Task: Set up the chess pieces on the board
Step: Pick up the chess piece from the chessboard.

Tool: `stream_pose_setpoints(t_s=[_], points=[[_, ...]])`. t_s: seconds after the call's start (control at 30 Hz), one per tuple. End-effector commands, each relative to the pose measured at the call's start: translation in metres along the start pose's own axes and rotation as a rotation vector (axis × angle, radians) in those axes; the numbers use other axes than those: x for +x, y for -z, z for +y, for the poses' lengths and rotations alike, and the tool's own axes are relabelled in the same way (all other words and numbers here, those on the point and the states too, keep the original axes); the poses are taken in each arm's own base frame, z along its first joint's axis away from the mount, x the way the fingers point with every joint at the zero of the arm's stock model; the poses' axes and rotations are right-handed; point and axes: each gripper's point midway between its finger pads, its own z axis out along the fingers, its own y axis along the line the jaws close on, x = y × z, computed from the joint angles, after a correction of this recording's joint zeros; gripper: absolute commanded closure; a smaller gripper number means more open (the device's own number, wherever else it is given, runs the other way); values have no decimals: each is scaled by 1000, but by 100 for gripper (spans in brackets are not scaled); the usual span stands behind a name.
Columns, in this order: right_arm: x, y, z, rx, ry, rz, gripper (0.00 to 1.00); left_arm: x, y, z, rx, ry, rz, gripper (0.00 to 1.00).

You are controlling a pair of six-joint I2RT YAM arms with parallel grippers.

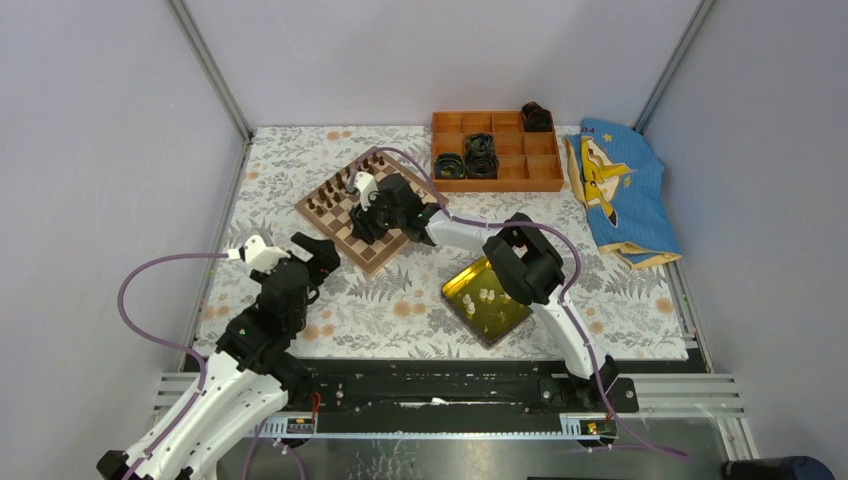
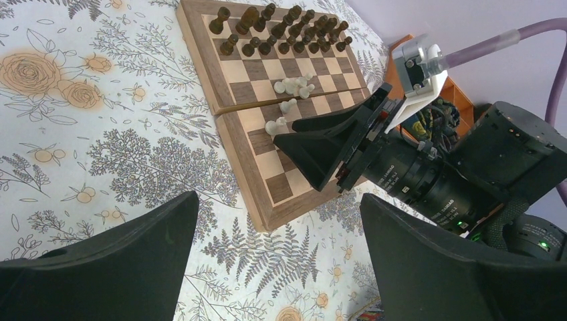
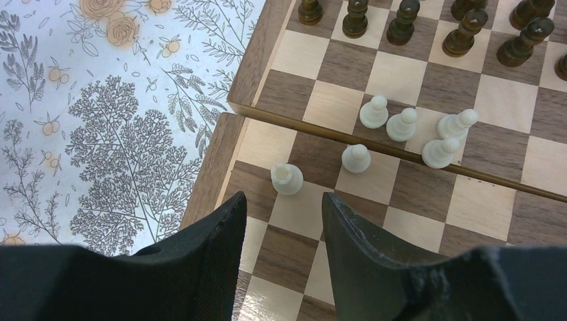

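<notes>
The board (image 1: pixel 340 228) lies angled at centre left, with dark figures (image 3: pixel 461 27) in rows along its far side. Several cream chess pieces stand near its middle fold: one (image 3: pixel 287 179) just ahead of my right gripper (image 3: pixel 283 198), one (image 3: pixel 356 158) beside it, and a cluster (image 3: pixel 414 130) further on. The right gripper hangs low over the board, open, with nothing between its fingers. More cream pieces (image 1: pixel 487 297) lie in the yellow tray (image 1: pixel 462 287). My left gripper (image 2: pixel 279 197) hovers over the cloth by the board's near corner, wide open and holding nothing.
An orange compartment box (image 1: pixel 497 150) with dark coiled items stands at the back. A blue printed cloth (image 1: pixel 615 190) lies at the back right. A floral tablecloth (image 2: pixel 100 154) covers the table, and the right arm (image 1: pixel 520 265) reaches across above the tray.
</notes>
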Motion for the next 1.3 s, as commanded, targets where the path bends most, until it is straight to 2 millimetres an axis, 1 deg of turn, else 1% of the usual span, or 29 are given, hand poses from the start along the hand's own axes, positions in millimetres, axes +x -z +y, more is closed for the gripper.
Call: stream_pose_setpoints(t_s=[0.0, 0.23, 0.6, 0.93, 1.27], points=[[-20, -7, 9, -34, 17, -62, 48, -2, 0, 0, -7, 12, -11, 1], [-18, -12, 9, -45, 11, -66, 48, -2, 0, 1, -9, 11, -11, 1], [-21, -16, 9, -53, 16, -78, 50, 0, -1, 2, -15, 8, -8, 1], [-23, -19, 7, -47, 22, -79, 57, 1, -2, 3, -14, 6, -7, 1], [-26, -20, 5, -43, 28, -82, 62, 3, -2, 3, -15, 4, -5, 1]])
